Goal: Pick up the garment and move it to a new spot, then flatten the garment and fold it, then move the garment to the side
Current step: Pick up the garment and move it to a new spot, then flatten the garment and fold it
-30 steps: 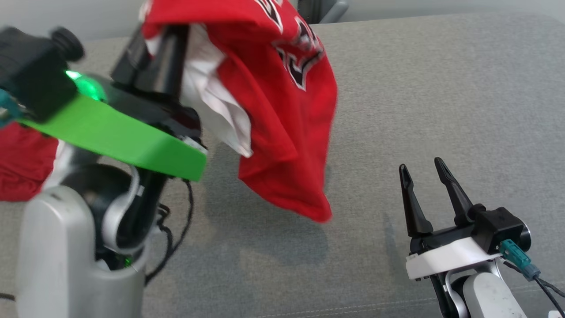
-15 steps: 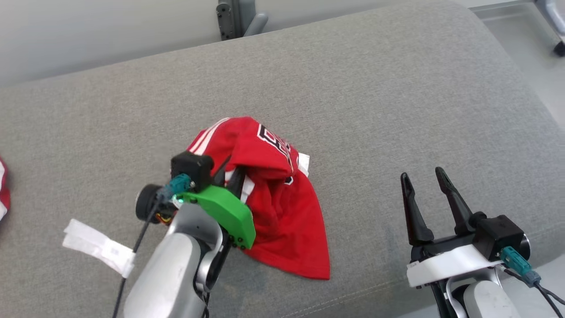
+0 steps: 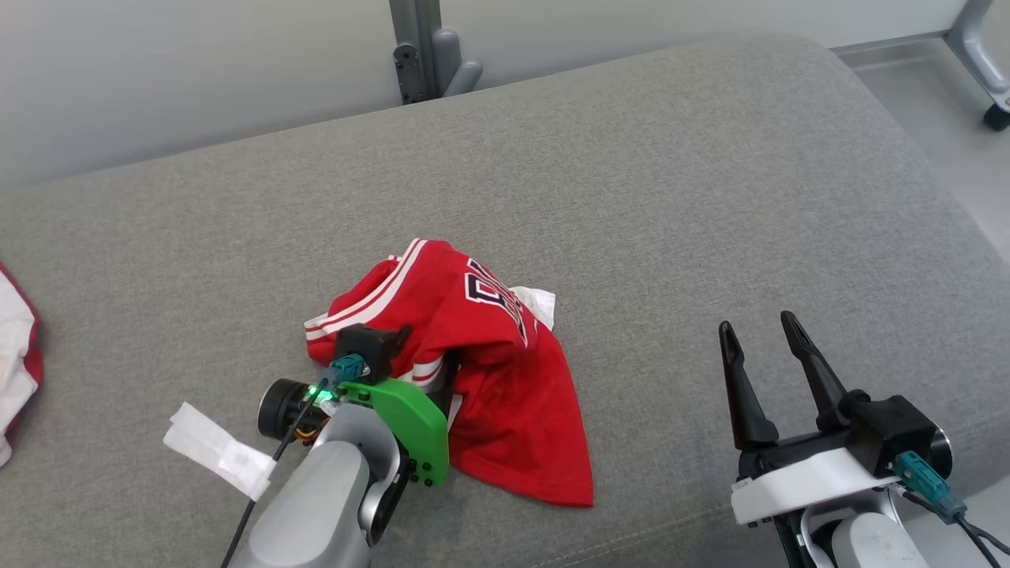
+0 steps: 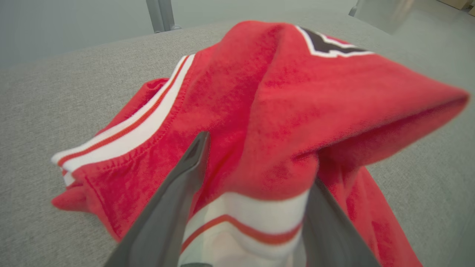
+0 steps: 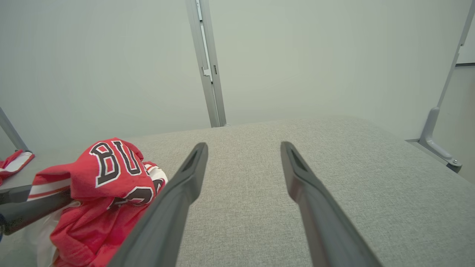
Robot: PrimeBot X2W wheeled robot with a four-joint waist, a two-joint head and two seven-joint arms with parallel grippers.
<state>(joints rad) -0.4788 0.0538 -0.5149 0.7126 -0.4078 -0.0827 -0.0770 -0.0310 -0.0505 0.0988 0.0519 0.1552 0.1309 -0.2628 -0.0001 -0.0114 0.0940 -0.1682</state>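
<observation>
Your left gripper [image 4: 259,159] sat wide around the red garment [image 3: 513,410] on the cushion [image 3: 710,197], right gripper [image 3: 755,320] wide, empty

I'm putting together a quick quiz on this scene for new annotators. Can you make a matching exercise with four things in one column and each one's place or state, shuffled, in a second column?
Things
1. red jersey
2. left gripper
3. right gripper
4. white paper strip

Places or states
A. open and holding nothing, at the head view's lower right
B. crumpled in a heap on the grey cushion
C. fastened to the left arm's cable, left of the jersey
D. open, with red cloth between its fingers

Pairs: 1-B; 2-D; 3-A; 4-C
</observation>
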